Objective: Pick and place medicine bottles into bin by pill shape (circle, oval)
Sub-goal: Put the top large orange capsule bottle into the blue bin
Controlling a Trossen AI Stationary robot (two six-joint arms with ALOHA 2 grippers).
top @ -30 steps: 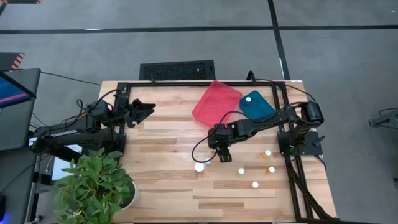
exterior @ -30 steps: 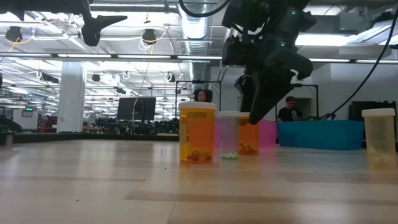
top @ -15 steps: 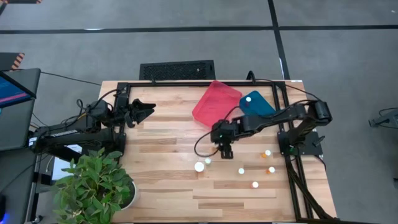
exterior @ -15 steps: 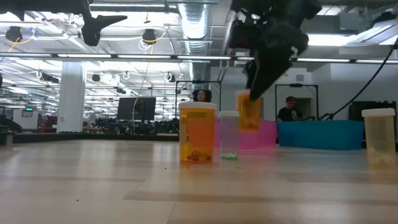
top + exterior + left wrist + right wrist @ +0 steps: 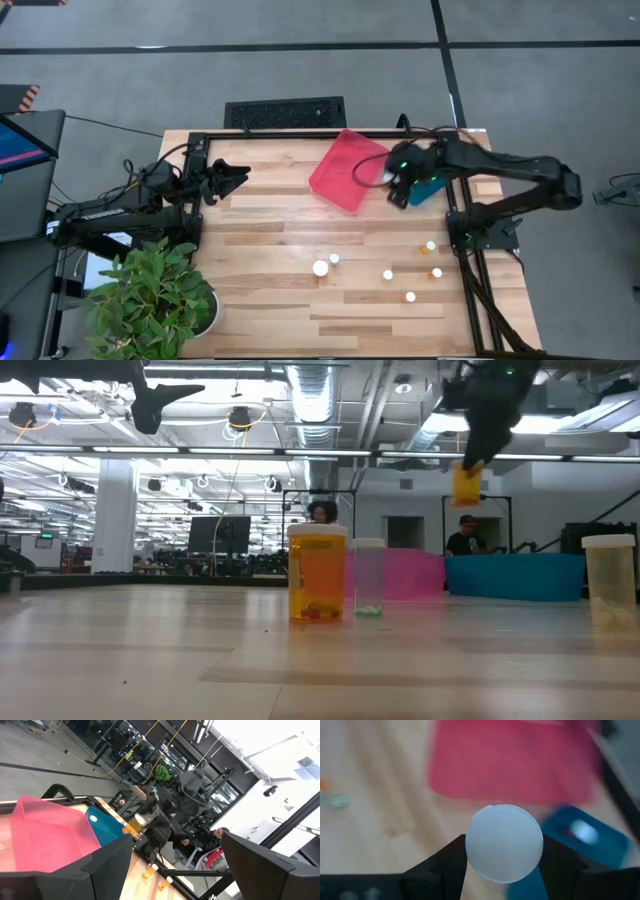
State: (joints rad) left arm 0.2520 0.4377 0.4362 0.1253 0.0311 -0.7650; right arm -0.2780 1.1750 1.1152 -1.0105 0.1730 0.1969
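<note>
My right gripper [image 5: 390, 180] is shut on a small orange bottle [image 5: 466, 485] with a white cap [image 5: 504, 842]. It holds the bottle high above the table, over the gap between the pink tray [image 5: 345, 168] and the blue tray [image 5: 428, 186]. One white-capped bottle [image 5: 582, 831] lies in the blue tray. Several more bottles stand on their bases on the table, among them a wide orange one [image 5: 317, 573], a clear one [image 5: 368, 577] and a pale one [image 5: 608, 575]. My left gripper [image 5: 238, 177] is open and empty at the table's far left. My right gripper pinches the orange bottle between its two fingers [image 5: 445, 865], one on each side just under the white cap [image 5: 504, 870]. The fingers come from above, pointing down. The bottle hangs below them, roughly upright and lifted clear of the table and both trays.
A potted plant [image 5: 150, 300] stands at the table's near left corner. A black frame rail [image 5: 470, 250] runs along the right edge. The loose bottles [image 5: 388, 274] cluster at the near right. People show in the room beyond the table.
My right gripper has lifted the orange bottle off the table from beside the wide orange and clear bottles. It has carried it up and toward the table's far right, to the trays. The other bottles have stayed put.
</note>
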